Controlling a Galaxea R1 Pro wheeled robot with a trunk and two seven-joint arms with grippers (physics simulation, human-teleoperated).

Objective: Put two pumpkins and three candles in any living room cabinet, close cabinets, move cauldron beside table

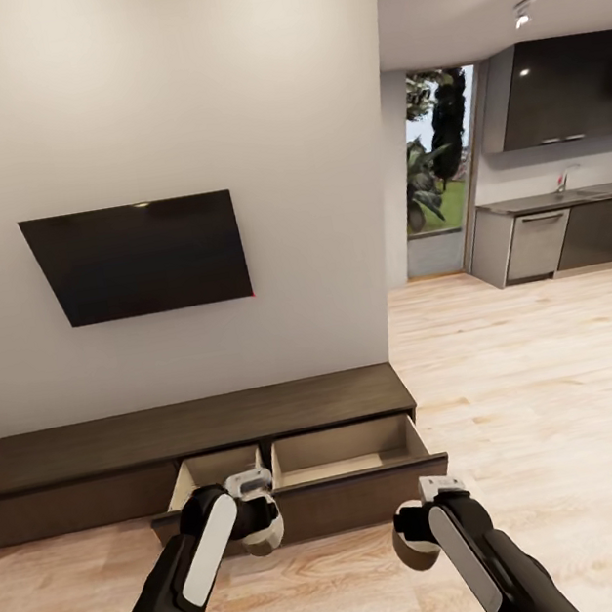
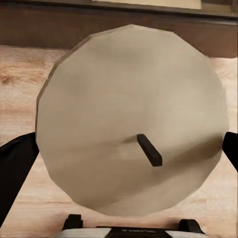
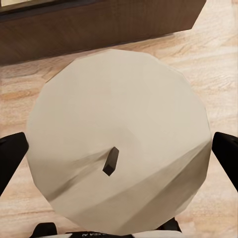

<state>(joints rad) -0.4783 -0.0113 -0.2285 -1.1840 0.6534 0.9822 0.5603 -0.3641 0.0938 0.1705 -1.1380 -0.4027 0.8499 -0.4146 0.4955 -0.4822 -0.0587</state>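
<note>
- The left gripper (image 1: 261,533) hangs over the wood floor (image 1: 554,375) just in front of the open drawers, its jaws closed around a pale candle (image 1: 265,540). In the left wrist view that candle (image 2: 131,121) shows its flat round top and short dark wick (image 2: 149,149), with a black finger (image 2: 17,166) at each side.
- The right gripper (image 1: 415,547) hovers lower and nearer, over bare floor, a little short of the right drawer front. Its jaws grip a 2nd candle (image 1: 418,550); in the right wrist view this candle (image 3: 119,139) sits between the dark fingers (image 3: 11,156), wick (image 3: 111,161) tilted.
- Beyond the grippers stands the cabinet (image 1: 197,427), long, low and dark brown, against the wall. 2 of its drawers are pulled out side by side: the left drawer (image 1: 214,471), partly hidden by the left arm, and the right drawer (image 1: 347,450), both with light beige insides.
- Above the cabinet a black television (image 1: 137,258) hangs on the wall.
- Farther right, the kitchen (image 1: 567,205) shows dark grey units and a window.
</note>
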